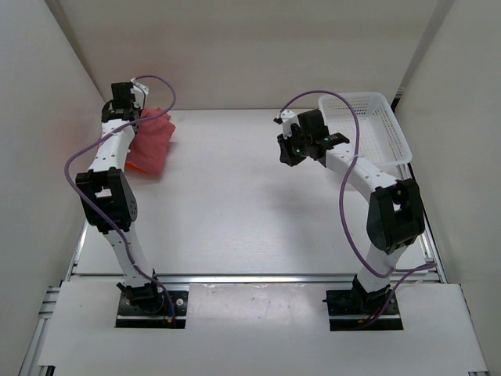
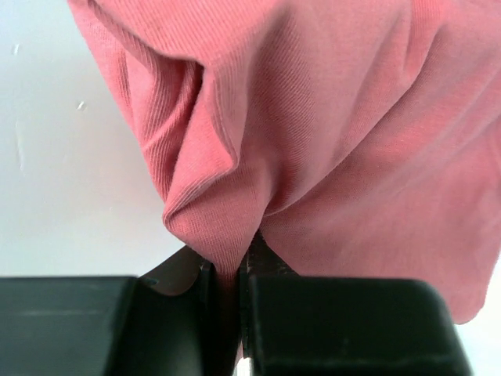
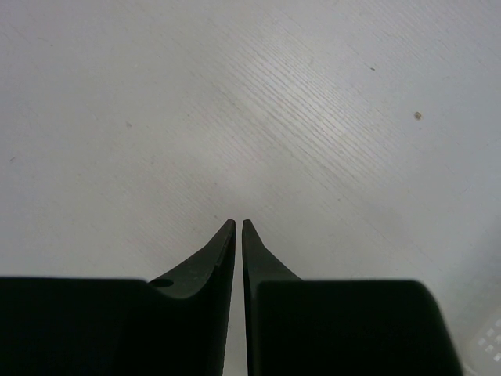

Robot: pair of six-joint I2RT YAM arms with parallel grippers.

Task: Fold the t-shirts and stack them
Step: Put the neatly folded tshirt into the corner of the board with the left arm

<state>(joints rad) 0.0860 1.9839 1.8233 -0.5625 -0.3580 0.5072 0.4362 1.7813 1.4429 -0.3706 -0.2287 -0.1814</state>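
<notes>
A fold of the pinkish-red t-shirt is pinched between the jaws of the left gripper, which are pressed together on the cloth. The shirt is bunched at about ten o'clock on the table, close to the left wall, and partly covered by the left arm in the top view. The right gripper is held above bare table toward one o'clock, its jaws drawn almost together on nothing. From here, a slip is judged the main risk: only a narrow ridge of soft knit is caught, so a quick lift or pull could draw it free. Only one layer may be gripped, in which case the shirt would hang twisted and could not be spread flat for folding. Dragging against the wall could bunch it further. No collar, sleeve or hem can be made out in the crumpled cloth. Of the other t-shirts, only an orange edge is seen beneath this one, and whether anything lies in the white mesh basket at two o'clock can perhaps not be settled.
</notes>
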